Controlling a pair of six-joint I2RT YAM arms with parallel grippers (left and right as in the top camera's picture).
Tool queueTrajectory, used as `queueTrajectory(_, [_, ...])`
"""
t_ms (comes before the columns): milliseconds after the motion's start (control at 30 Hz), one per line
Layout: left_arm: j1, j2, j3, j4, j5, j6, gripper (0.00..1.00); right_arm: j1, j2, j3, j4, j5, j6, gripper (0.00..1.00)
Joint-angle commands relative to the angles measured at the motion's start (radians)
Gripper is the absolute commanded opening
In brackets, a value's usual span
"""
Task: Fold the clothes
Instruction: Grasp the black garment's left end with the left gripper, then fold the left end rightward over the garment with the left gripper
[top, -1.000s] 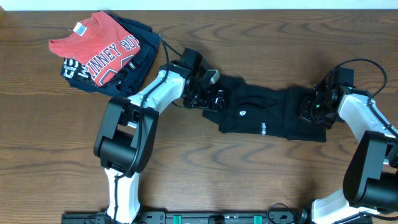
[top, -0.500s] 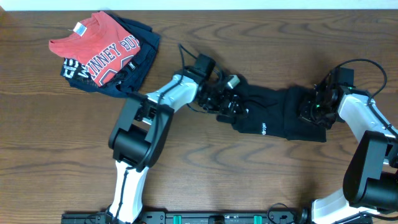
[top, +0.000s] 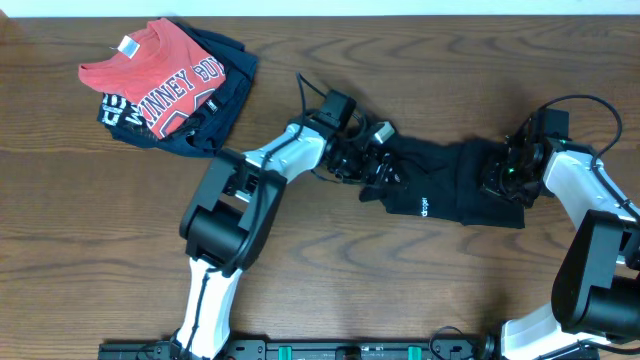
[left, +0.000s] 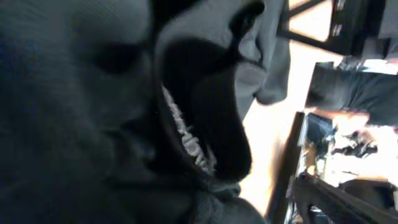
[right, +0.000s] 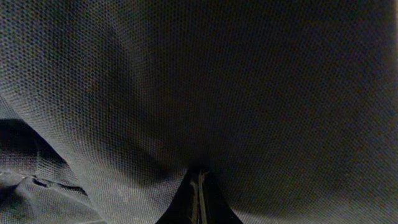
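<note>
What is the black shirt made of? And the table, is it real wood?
The black shirt looks like soft, matte knit cloth: it wrinkles, and close up it shows tiny mesh dots, so maybe a sporty fabric. The table looks like smooth brown wood with swirly grain; it could be a wood-look covering instead.

Left arm is stretching from its base toward the centre, forearm lying low; left gripper is holding its jaws spread wide (tips pointing right). Right arm is bending inward; right gripper is pressing its fingers fully together.
</note>
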Motion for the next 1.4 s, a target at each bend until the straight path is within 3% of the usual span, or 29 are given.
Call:
queueTrajectory(0, [0.078, 0.042, -0.025, -0.002, -0.103, -0.106, 0.98, -0.004, 0.008, -0.007, -0.003, 0.006, 0.011, 0.01])
queueTrajectory(333, [0.071, 0.042, -0.025, 0.031, -0.202, -0.344, 0.98, -0.004, 0.008, -0.007, -0.004, 0.006, 0.011, 0.01])
queueTrajectory(567, [0.045, 0.042, -0.025, 0.011, -0.203, -0.344, 0.99, -0.004, 0.008, -0.007, -0.017, 0.006, 0.008, 0.01])
queueTrajectory(767, [0.172, 0.027, -0.025, -0.056, -0.079, -0.31, 0.98, -0.004, 0.008, -0.006, -0.016, 0.006, 0.008, 0.01])
queueTrajectory(1000, [0.301, 0.016, -0.026, -0.154, -0.1, -0.169, 0.98, -0.004, 0.008, -0.007, -0.013, 0.006, 0.008, 0.01])
queueTrajectory(1167, [0.265, 0.017, -0.047, -0.179, -0.203, -0.155, 0.98, -0.004, 0.008, -0.006, -0.014, 0.006, 0.008, 0.01])
queueTrajectory(1367, [0.17, 0.037, -0.11, -0.083, -0.206, -0.157, 0.98, -0.004, 0.008, -0.006, -0.013, 0.006, 0.007, 0.01])
